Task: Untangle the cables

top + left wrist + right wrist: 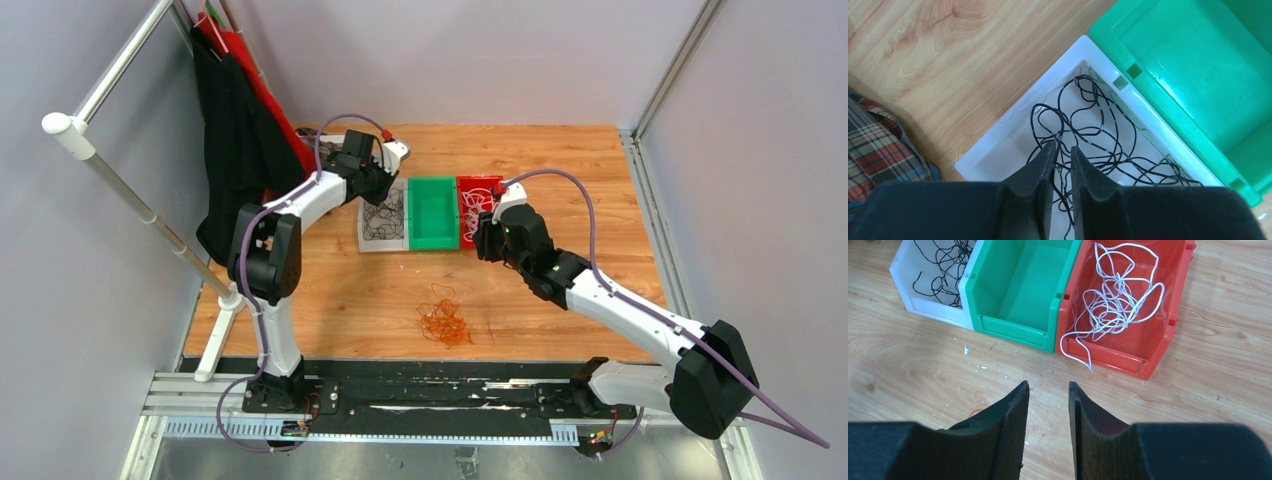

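Where it lies: thin curly orange cables (443, 322) piled on wooden table (560, 300), toward the arm bases.
Nearer: right gripper (1048, 386), jaws half apart, empty.
Left gripper (1063, 148): narrow over thin black cables (1083, 131); hold unclear.

place: robot lab | cues: grey booth walls (450, 50), aluminium rail (400, 436), wooden table (560, 170)

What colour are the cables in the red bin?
The cables in the red bin are white, best seen in the right wrist view.

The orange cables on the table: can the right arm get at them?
Probably yes: the orange cables lie uncovered on the table, and nothing stands between them and the right end effector.
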